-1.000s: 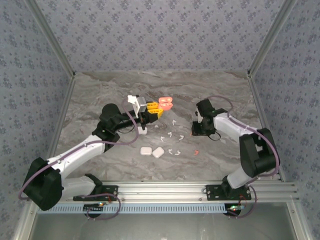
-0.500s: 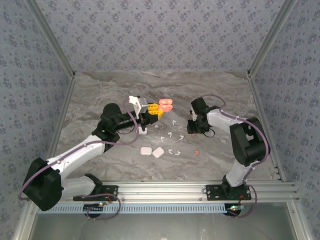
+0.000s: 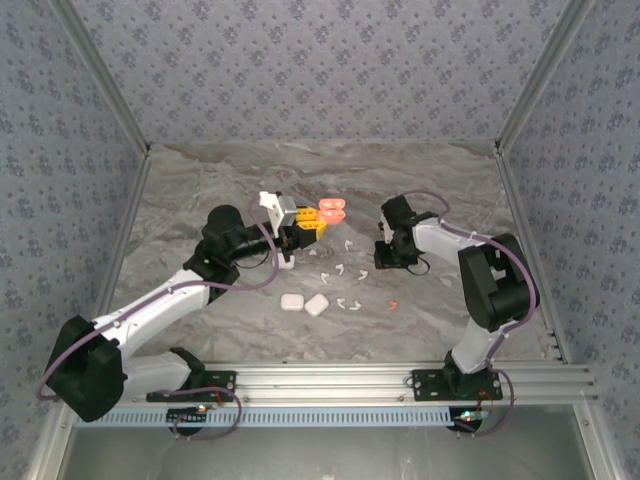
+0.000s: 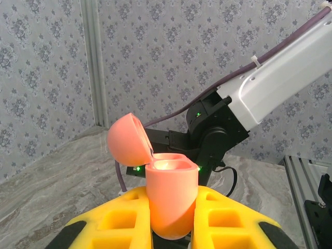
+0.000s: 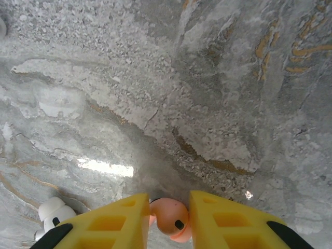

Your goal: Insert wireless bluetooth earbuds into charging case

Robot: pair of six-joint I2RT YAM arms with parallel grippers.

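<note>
My right arm has swung inward over the last second. Its right end effector (image 5: 169, 205) straddles a smooth coral earbud (image 5: 171, 220) over the veined marble worktop (image 5: 207, 78). The left end effector (image 4: 171, 210) clamps a glossy, rounded coral case (image 4: 168, 176), lid flipped open. From overhead I see white earbuds (image 3: 341, 269) scattered between the arms.

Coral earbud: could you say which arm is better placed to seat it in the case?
Probably right: the right jaws straddle the coral earbud, while the left jaws hold the open coral case upright.
</note>
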